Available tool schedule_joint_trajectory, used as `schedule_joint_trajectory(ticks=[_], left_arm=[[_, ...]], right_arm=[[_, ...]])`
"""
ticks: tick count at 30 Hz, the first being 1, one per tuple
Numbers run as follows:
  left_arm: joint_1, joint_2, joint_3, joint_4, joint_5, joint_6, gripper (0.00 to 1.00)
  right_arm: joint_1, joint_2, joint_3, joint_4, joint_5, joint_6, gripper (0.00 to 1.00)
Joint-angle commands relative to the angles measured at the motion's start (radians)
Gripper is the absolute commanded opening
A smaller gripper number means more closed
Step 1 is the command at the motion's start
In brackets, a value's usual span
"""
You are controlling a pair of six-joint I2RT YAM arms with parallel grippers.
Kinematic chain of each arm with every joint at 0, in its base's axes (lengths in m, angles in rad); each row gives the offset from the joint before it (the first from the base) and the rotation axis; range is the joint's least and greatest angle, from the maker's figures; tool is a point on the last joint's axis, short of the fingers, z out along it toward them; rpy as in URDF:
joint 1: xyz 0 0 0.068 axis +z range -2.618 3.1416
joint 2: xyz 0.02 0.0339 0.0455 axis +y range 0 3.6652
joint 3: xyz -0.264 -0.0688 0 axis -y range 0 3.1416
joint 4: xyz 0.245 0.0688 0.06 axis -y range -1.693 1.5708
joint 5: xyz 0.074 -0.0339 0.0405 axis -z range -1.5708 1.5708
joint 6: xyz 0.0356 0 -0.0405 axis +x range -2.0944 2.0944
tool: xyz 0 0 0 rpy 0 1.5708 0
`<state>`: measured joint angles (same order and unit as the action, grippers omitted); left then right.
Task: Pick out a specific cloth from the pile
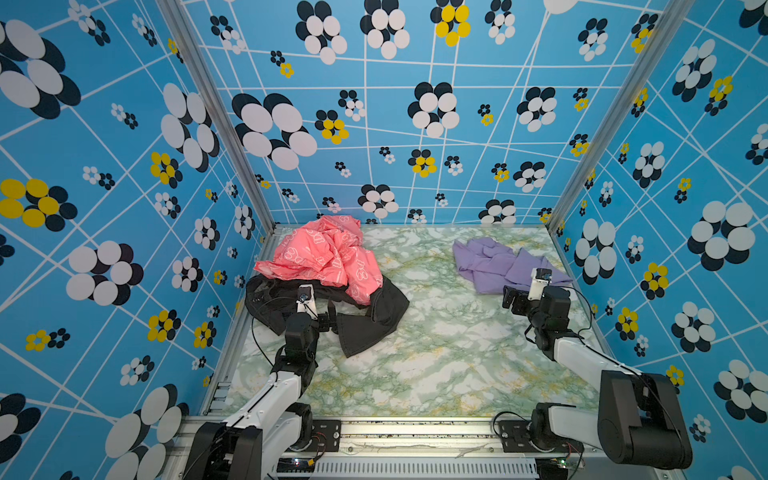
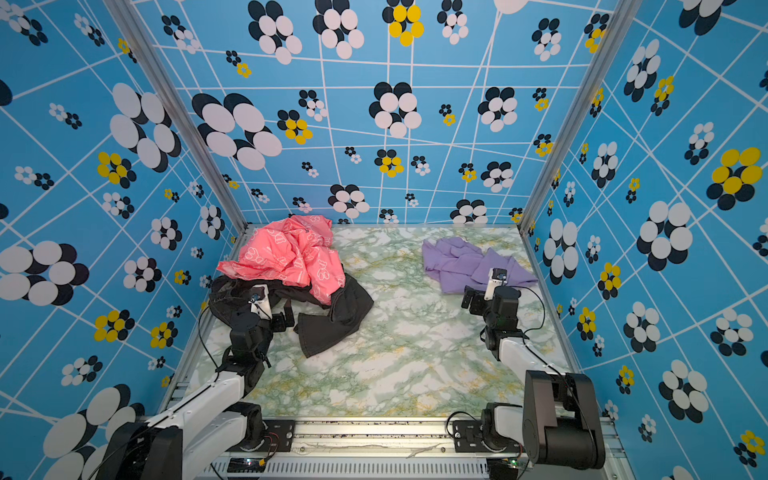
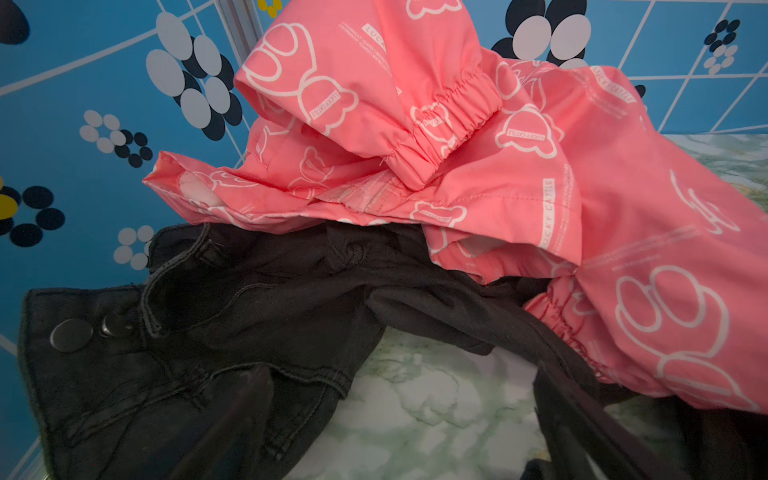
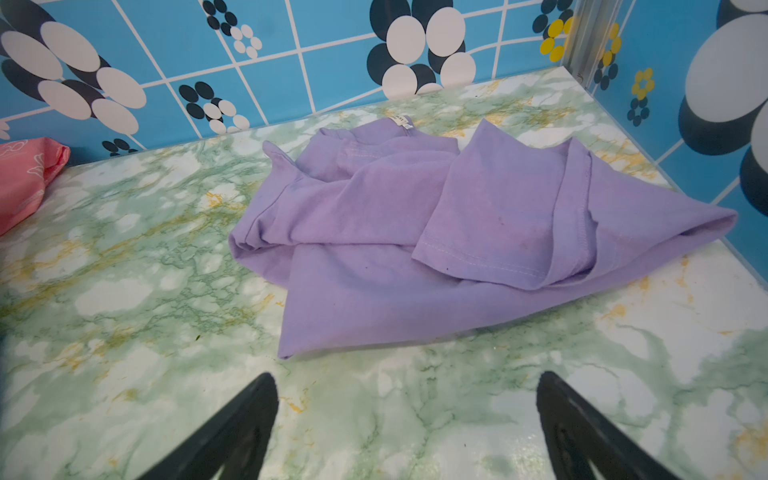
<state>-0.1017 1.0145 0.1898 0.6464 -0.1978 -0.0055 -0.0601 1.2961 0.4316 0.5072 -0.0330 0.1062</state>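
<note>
- Cloth [image 1: 494, 262]: plain lavender, no print, thin and crumpled into soft folds; the right wrist view [image 4: 415, 232] shows stitched hems and a small white tag.
- In both top views the cloth [image 2: 461, 262] lies alone on the marble table [image 1: 436, 353], right of centre, well apart from the pile [image 1: 332, 282] left of centre.
- Pile: coral-pink cloth [image 1: 324, 253] on top of black cloth [image 1: 374, 320].
- Right gripper [image 4: 407, 376]: jaws wide, empty, just short of the cloth's near edge.
- Left gripper [image 3: 401, 390]: jaws wide by the black cloth, clamped on nothing.
</note>
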Motion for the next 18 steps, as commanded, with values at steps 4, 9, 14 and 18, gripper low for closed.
schedule_joint_trajectory(ticks=[4, 9, 14, 18], left_arm=[[0.036, 0.116, -0.028, 0.216, 0.070, 0.012, 0.99], [0.044, 0.222, -0.008, 0.317, 0.116, 0.015, 0.99], [0.054, 0.332, 0.026, 0.392, 0.173, 0.018, 0.99], [0.056, 0.433, 0.049, 0.450, 0.210, 0.035, 0.99]], right_arm=[[0.015, 0.085, -0.034, 0.226, -0.027, -0.086, 0.99], [0.019, 0.191, -0.074, 0.395, -0.047, -0.093, 0.99], [0.025, 0.258, -0.088, 0.487, -0.057, -0.100, 0.99], [0.026, 0.247, -0.062, 0.418, -0.048, -0.100, 0.99]])
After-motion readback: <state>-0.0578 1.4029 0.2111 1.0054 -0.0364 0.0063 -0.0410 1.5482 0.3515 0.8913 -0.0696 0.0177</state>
